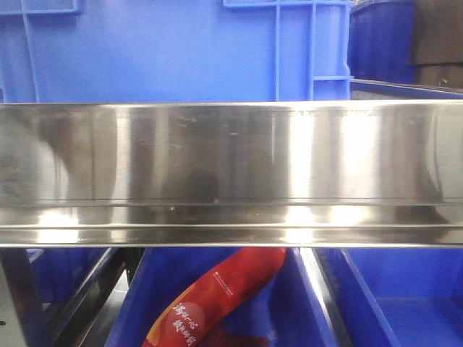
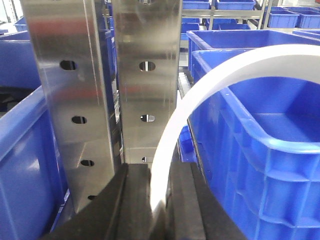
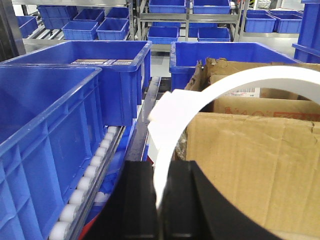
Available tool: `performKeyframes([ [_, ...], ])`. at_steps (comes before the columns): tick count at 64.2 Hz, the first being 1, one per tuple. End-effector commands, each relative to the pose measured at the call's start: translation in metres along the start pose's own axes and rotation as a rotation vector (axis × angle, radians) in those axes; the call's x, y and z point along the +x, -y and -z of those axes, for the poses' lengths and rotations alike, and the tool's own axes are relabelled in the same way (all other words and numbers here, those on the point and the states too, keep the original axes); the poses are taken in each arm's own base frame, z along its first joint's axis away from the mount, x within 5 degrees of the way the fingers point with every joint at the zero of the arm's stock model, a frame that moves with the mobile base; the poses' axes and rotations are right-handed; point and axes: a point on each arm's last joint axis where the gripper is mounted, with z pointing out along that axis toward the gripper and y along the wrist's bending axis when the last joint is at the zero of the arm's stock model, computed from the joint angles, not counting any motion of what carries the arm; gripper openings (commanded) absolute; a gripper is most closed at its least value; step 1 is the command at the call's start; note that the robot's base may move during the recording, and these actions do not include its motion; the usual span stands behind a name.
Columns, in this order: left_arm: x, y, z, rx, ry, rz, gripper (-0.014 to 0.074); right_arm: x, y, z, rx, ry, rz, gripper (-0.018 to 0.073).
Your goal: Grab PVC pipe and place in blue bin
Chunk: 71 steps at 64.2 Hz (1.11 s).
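In the left wrist view a white curved PVC pipe piece (image 2: 210, 82) rises from between the black jaws and arcs to the right over a blue bin (image 2: 280, 145). My left gripper (image 2: 160, 200) is shut on its lower end. In the right wrist view another white curved PVC piece (image 3: 200, 95) rises from between the jaws and arcs right in front of a cardboard box (image 3: 250, 150). My right gripper (image 3: 159, 200) is shut on its lower end. Neither gripper nor pipe shows in the front view.
A steel shelf rail (image 1: 231, 173) fills the front view, with a blue bin (image 1: 181, 50) above and a red packet (image 1: 217, 296) in a bin below. Perforated steel posts (image 2: 145, 75) stand ahead of the left gripper. Blue bins (image 3: 45, 125) and a roller track (image 3: 85, 185) lie left of the right gripper.
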Motion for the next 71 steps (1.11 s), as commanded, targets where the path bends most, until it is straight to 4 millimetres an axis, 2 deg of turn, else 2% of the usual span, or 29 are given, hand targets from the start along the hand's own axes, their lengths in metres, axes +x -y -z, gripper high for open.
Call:
performKeyframes([
  [1, -0.0026, 0.0, 0.0013, 0.0, 0.032, 0.011, -0.0111, -0.0029, -0.0001, 0.0019, 0.0, 0.031, 0.009, -0.0168],
  [71, -0.0026, 0.0, 0.0013, 0.0, 0.032, 0.011, -0.0111, -0.0029, -0.0001, 0.0019, 0.0, 0.031, 0.009, -0.0168],
])
